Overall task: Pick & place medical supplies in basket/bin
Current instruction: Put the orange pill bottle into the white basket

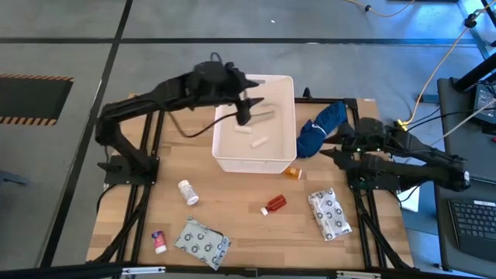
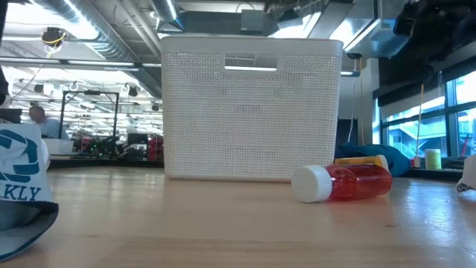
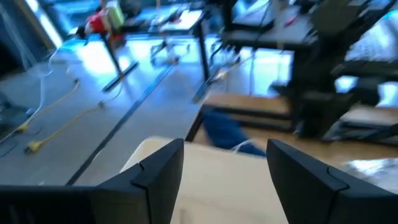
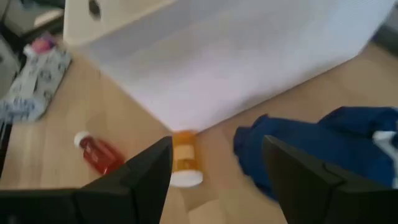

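The white bin (image 1: 256, 124) stands at the table's far middle, with two small white tubes (image 1: 260, 142) on its floor. My left gripper (image 1: 246, 108) hangs open above the bin's inside, nothing between its fingers (image 3: 224, 152). My right gripper (image 4: 217, 146) is open and raised over the table's right (image 1: 329, 151), beside the dark blue cloth (image 4: 311, 143), with nothing held. The orange vial (image 4: 185, 158) lies below and beyond its fingertips, against the bin's near right corner. A red vial (image 1: 274, 204) lies on its side nearer the front.
A white pill bottle (image 1: 187, 192), a small red-and-white tube (image 1: 159, 241) and a dotted packet (image 1: 203, 242) lie at the near left. A second dotted packet (image 1: 329, 213) lies at the near right. The blue cloth (image 1: 318, 132) rests against the bin's right side.
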Robot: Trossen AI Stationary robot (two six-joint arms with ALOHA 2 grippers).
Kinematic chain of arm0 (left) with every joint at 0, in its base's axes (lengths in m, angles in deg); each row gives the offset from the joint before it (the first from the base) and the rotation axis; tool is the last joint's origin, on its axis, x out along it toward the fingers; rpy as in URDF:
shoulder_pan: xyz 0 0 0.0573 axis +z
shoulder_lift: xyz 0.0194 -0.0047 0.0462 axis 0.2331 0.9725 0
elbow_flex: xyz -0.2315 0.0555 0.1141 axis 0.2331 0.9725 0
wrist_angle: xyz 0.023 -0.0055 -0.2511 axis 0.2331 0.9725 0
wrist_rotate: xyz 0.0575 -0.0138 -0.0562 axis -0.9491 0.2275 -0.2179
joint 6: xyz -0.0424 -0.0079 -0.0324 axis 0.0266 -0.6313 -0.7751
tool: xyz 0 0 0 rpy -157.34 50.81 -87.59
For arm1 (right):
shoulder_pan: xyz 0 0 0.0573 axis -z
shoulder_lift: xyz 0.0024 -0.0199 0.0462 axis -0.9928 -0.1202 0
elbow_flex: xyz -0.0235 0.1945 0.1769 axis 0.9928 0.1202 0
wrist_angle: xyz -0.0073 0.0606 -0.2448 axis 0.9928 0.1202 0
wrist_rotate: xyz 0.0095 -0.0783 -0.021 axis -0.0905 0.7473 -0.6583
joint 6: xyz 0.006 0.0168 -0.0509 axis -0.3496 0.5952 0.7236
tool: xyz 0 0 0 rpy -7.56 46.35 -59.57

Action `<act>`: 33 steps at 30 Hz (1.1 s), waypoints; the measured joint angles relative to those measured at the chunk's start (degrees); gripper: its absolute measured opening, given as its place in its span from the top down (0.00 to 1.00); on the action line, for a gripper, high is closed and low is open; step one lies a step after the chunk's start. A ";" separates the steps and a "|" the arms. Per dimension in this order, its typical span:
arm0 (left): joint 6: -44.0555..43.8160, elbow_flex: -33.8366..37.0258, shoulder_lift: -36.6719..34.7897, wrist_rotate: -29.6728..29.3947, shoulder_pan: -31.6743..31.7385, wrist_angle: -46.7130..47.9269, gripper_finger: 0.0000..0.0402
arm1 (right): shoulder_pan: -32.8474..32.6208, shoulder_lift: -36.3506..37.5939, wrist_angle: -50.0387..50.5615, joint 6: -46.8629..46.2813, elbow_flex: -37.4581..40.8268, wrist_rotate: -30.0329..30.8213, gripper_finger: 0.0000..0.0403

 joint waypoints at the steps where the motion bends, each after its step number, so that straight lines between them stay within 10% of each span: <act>1: -0.36 -0.02 -0.75 -0.12 -0.77 -0.15 0.45 | -1.13 -0.65 0.02 -0.35 0.00 0.30 0.40; 20: 1.05 0.05 -0.87 -0.40 -5.91 0.04 0.45 | -15.98 -14.01 -0.45 -16.45 -1.20 4.51 0.50; 33: 0.77 0.05 -0.77 -0.19 -6.08 2.89 0.45 | -16.31 -19.72 -7.45 -18.20 -1.20 5.12 0.10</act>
